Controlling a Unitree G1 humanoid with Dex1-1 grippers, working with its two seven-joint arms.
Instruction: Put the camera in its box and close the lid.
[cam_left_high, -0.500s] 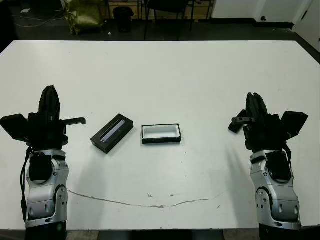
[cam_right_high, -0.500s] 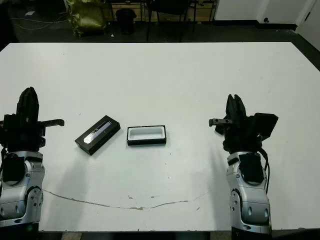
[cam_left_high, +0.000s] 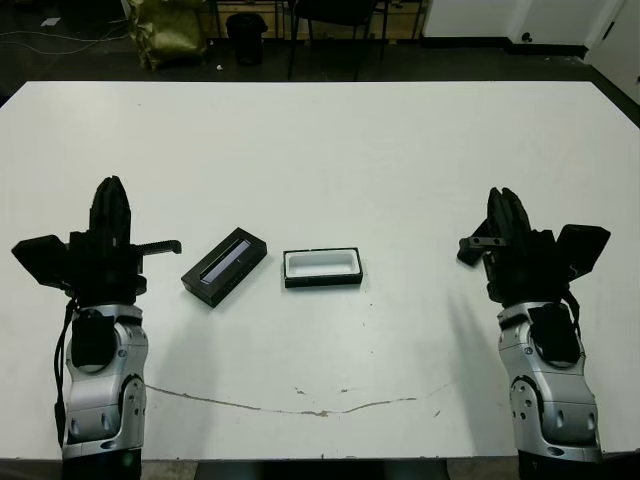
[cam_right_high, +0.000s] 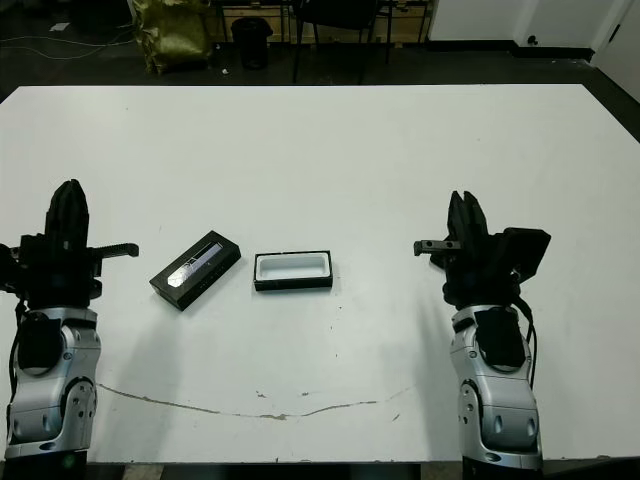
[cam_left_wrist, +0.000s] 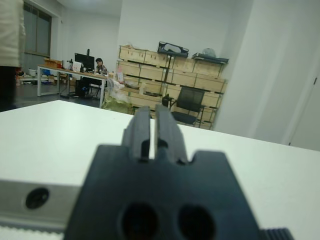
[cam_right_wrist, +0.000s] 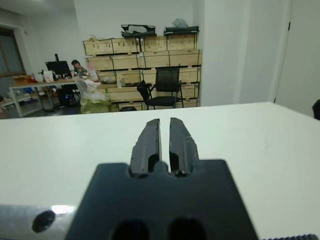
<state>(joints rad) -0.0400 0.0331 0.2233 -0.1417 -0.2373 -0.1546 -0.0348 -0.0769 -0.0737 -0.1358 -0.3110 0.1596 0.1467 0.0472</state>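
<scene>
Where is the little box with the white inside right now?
In the head views the box sits open near the table's middle, just right of the striped black lid, between both arms and closer to the right gripper.

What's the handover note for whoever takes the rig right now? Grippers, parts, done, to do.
Left gripper: shut, holding nothing, upright near the table's left side.
Right gripper: shut, holding nothing, upright near the right side.
Box: mid-table, open, only white lining showing inside.
Lid: just left of the box, lying at an angle, stripe up, a small gap between them.
Camera: not visible as a separate thing. The bluish strip on the lid could be the camera, but I cannot tell.
Done: nothing.
Left: find the camera, put it in the box, close the lid.
</scene>
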